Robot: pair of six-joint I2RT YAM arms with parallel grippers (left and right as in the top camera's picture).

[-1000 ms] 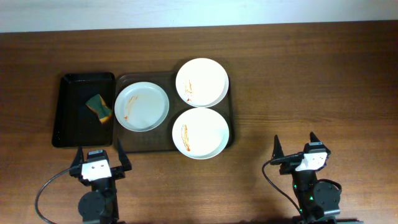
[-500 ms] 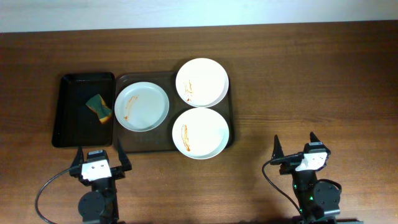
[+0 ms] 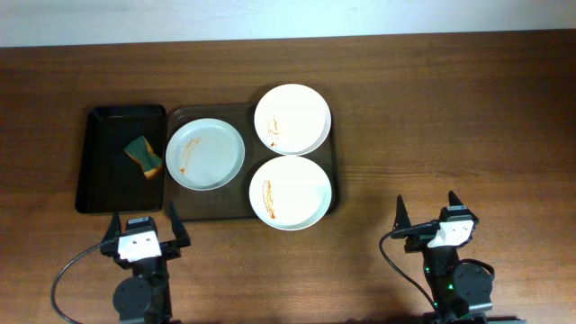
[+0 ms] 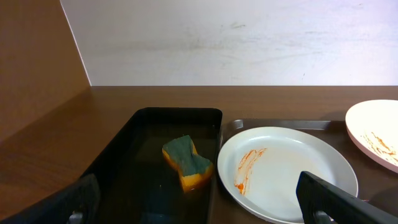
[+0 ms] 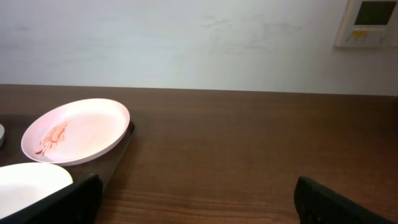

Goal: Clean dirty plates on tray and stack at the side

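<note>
Three white plates lie on the dark brown tray (image 3: 209,203): a left plate (image 3: 205,155), a back right plate (image 3: 292,119) and a front right plate (image 3: 291,193). Each has thin orange-red smears. My left gripper (image 3: 142,227) is open and empty near the table's front edge, in front of the tray's left end. My right gripper (image 3: 427,214) is open and empty, to the right of the tray. In the left wrist view the left plate (image 4: 287,172) lies ahead between my fingers. In the right wrist view the back right plate (image 5: 76,131) lies far left.
A smaller black tray (image 3: 103,171) stands left of the brown tray and holds a green and yellow sponge (image 3: 144,155), which also shows in the left wrist view (image 4: 187,163). Bare wooden table (image 3: 450,126) spreads to the right. A white wall runs along the back.
</note>
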